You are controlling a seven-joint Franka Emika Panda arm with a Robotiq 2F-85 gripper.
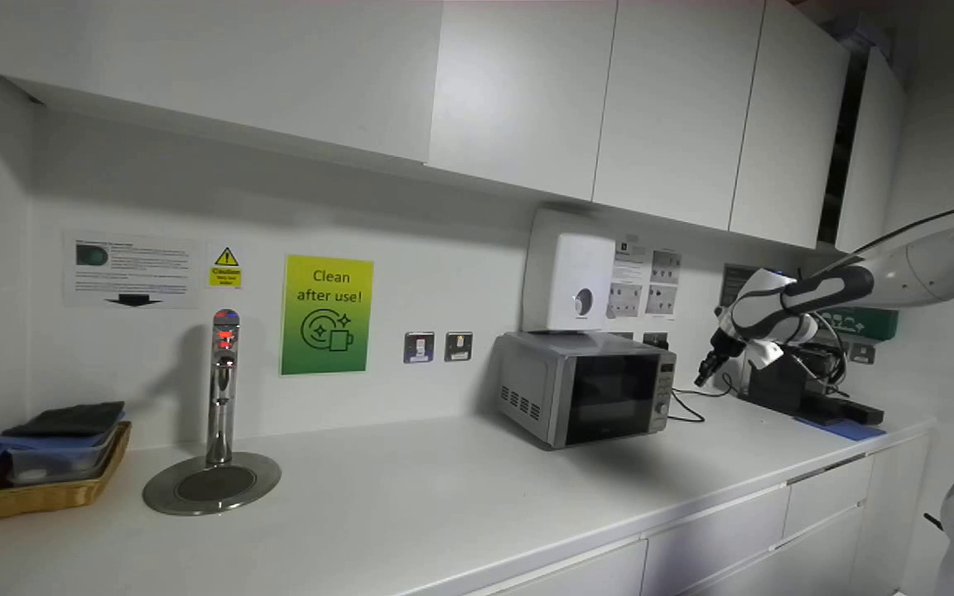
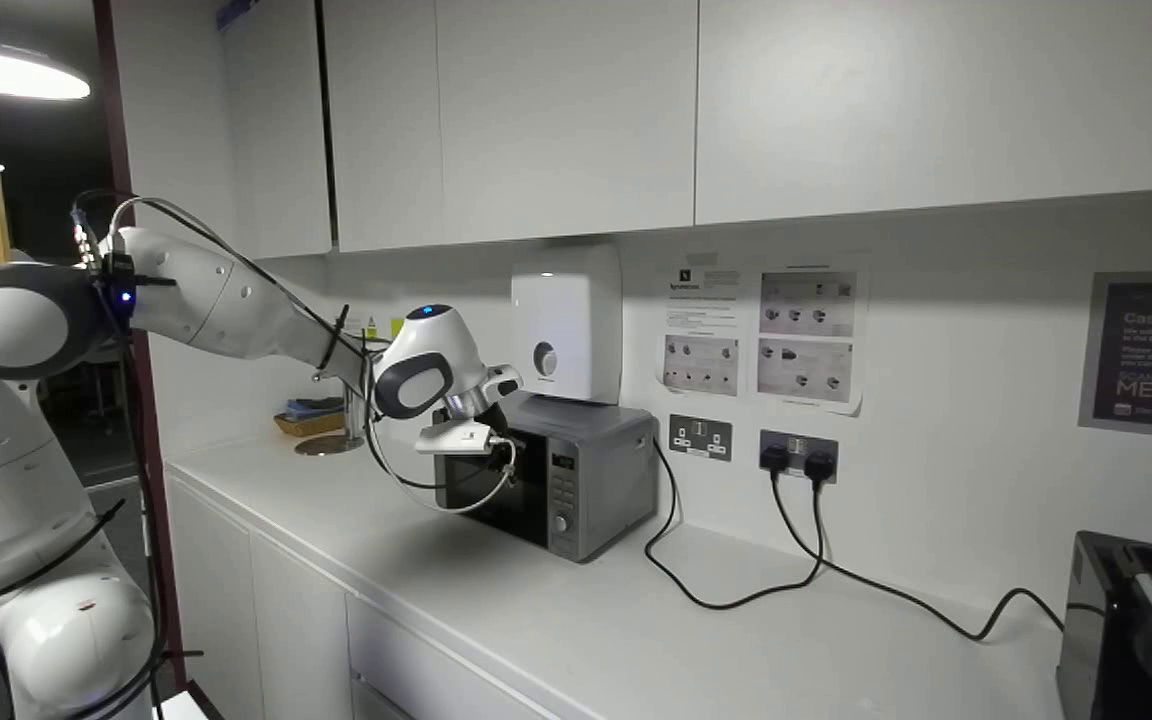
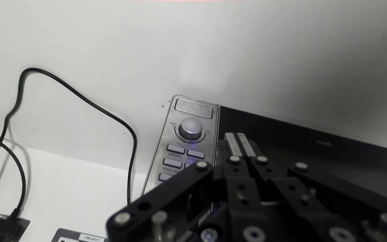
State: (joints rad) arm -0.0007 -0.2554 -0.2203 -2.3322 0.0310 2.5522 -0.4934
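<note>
**Clenched hand (image 3: 240, 144) hangs close to the microwave (image 1: 585, 389)**

The two fingertips (image 3: 232, 144) meet side by side, with nothing gripped between them. In the wrist view, where the microwave shows upside down, they stand in front of its dark door (image 3: 291, 144), just beside the control panel (image 3: 185, 145). That panel carries a round silvery dial (image 3: 190, 127), rows of slim buttons (image 3: 172, 163) and a wide oblong key (image 3: 194, 108). In an exterior view the fingertips show apart from the microwave. In an exterior view the white arm's wrist (image 2: 426, 365) covers most of the hand.

The microwave stands upright on the white counter (image 1: 378, 488), its door closed. On the wall (image 1: 444, 265) just above and behind it, in both exterior views, hangs a white dispenser (image 2: 571, 325). A black cord (image 3: 91, 101) curls from behind the microwave over the counter and up to a double socket (image 2: 798, 440), where two plugs (image 2: 820, 466) sit; a second cord (image 2: 976, 638) runs on to a black appliance (image 2: 1136, 620) farther along.

Well apart, past the microwave's opposite side, a chrome tap (image 1: 222, 414) rises from a round metal drip tray (image 1: 161, 494). Between tap and microwave, a yellow-and-green "Clean after use!" poster (image 1: 328, 314) hangs on the wall, and near the tap a wicker basket (image 1: 46, 501) holds folded cloths (image 1: 67, 420).
</note>
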